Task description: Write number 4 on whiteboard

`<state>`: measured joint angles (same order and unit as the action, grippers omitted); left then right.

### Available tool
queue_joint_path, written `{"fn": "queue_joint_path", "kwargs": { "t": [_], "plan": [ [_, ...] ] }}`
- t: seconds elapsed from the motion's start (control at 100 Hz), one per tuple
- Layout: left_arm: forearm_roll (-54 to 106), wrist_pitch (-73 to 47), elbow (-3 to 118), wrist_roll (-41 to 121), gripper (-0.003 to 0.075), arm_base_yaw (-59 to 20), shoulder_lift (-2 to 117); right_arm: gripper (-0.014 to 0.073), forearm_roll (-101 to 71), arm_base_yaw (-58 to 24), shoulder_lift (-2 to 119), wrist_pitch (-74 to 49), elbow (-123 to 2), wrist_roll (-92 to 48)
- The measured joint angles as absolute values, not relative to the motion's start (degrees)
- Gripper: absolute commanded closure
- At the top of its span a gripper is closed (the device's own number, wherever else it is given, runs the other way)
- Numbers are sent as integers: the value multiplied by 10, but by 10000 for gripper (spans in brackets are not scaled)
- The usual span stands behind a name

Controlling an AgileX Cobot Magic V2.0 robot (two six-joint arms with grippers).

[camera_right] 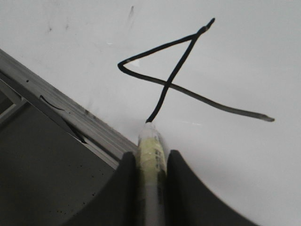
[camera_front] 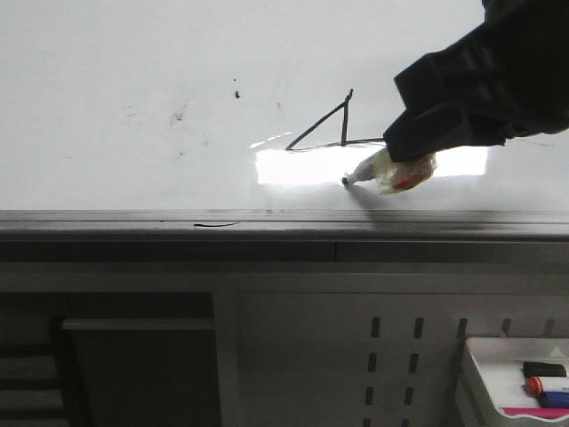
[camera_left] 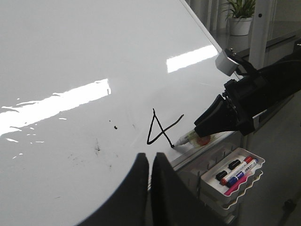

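The number 4 (camera_front: 324, 129) is drawn in black on the whiteboard (camera_front: 133, 71), near its lower rim; it also shows in the left wrist view (camera_left: 160, 131) and the right wrist view (camera_right: 174, 75). My right gripper (camera_front: 404, 160) is shut on a yellowish-taped marker (camera_front: 378, 169), whose black tip touches the board at the bottom end of the figure's vertical stroke (camera_right: 149, 120). The marker (camera_right: 151, 160) sits between the right fingers. My left gripper (camera_left: 150, 162) is held back from the whiteboard (camera_left: 70, 56), shut and empty.
A grey metal rim (camera_front: 267, 222) with a short curved black line (camera_front: 216, 225) runs under the board. A white tray of coloured markers (camera_front: 524, 382) hangs at lower right, also in the left wrist view (camera_left: 233, 176). Faint smudges (camera_front: 178, 114) lie left of the figure.
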<state>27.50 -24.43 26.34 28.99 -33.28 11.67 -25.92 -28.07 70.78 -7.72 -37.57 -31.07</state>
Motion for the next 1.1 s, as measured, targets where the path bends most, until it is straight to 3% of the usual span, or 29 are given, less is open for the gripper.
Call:
{"fn": "queue_joint_path", "kwargs": {
  "t": [0.23,0.5,0.57,0.7,0.77,1.1],
  "plan": [
    [281,-244,263,290,741,-333,117,638,-257,-287,673,-86,-374,-309],
    [309,-244,263,290,733,-333,117,638,-253,-339,531,-93,-379,-309],
    [312,-243,263,291,673,-333,119,638,-251,-342,508,-98,-379,-309],
    [315,-273,273,318,432,-333,154,638,-237,-343,492,-139,-383,-312],
    [321,-307,292,350,353,-333,189,638,-230,-349,492,-173,-383,-330],
    [437,-475,430,600,353,-333,397,638,-222,-473,509,-253,-427,-450]
  ]
}}
